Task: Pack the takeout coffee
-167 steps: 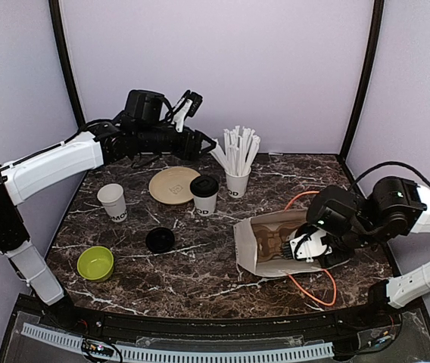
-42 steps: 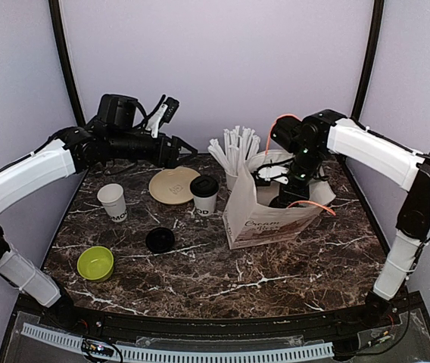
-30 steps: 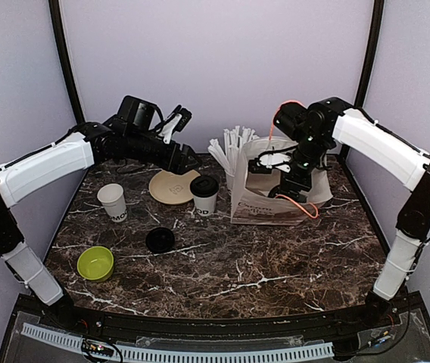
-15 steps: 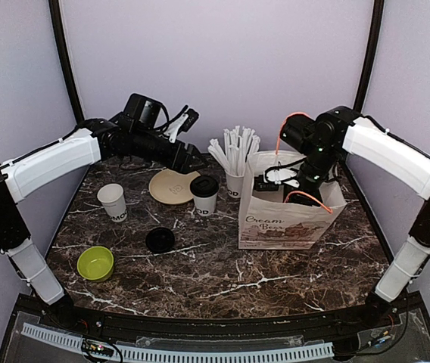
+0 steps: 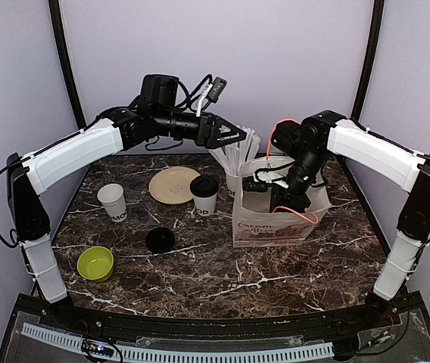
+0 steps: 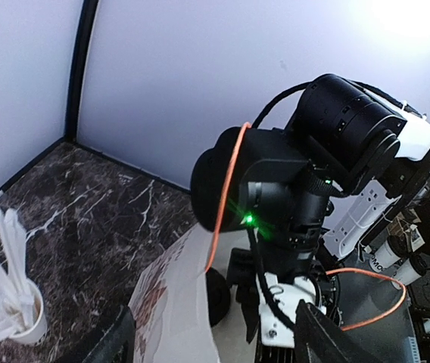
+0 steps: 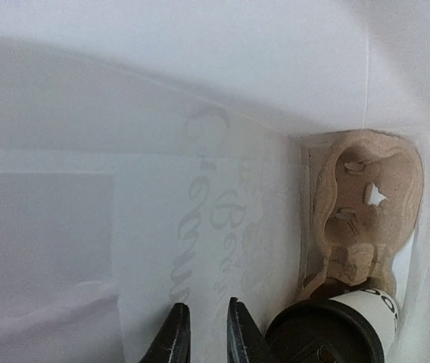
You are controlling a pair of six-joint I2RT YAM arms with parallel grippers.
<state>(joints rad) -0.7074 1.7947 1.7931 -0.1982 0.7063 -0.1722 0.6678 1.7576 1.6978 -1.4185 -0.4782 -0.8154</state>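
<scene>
One takeout coffee [image 5: 204, 194] stands upright on the marble table [image 5: 222, 281], lid on, just beside the round tan plate [image 5: 173, 184] and left of the paper bag [image 5: 275, 224]. A second lidded cup [image 7: 338, 330] is seen in the right wrist view inside that bag, seated at the near end of a moulded cardboard carrier [image 7: 363, 204] on the bag floor. The bag stands upright with its printed face forward. The right gripper [image 7: 206, 311] is at the bag's upper rim, looking down into it, fingers drawn nearly together with only a slim gap; whether paper is caught between them cannot be determined. An orange cord handle of the bag loops across the bag front. The left gripper [image 5: 239, 138] hangs high above the cup of straws [image 5: 237, 182], claw spread wide and holding nothing. Further left lie a lidless printed cup [image 5: 113, 201], a loose black lid [image 5: 160, 240] and a green bowl [image 5: 95, 262], well apart.
</scene>
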